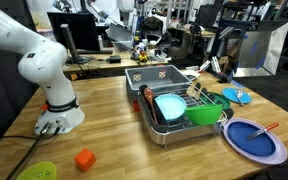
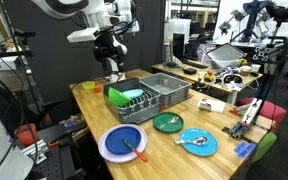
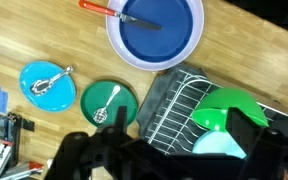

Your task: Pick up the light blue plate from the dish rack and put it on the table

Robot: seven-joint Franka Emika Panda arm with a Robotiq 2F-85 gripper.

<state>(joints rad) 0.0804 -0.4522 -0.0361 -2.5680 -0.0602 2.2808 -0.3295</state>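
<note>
Gripper point(image 2: 112, 66) hovers above pale cyan plastic plate point(image 1: 169, 104) in dark grey wire dish rack point(image 2: 172, 92), spread fully open.

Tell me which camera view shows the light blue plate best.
An exterior view: the light blue plate shows almost whole in the dish rack. In an exterior view the green bowl hides most of it; the wrist view shows only part.

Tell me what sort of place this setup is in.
Most likely a robotics lab or workshop, not a home kitchen: the dish rack sits on a butcher-block table, with computer monitors and cluttered workbenches behind it.
</note>
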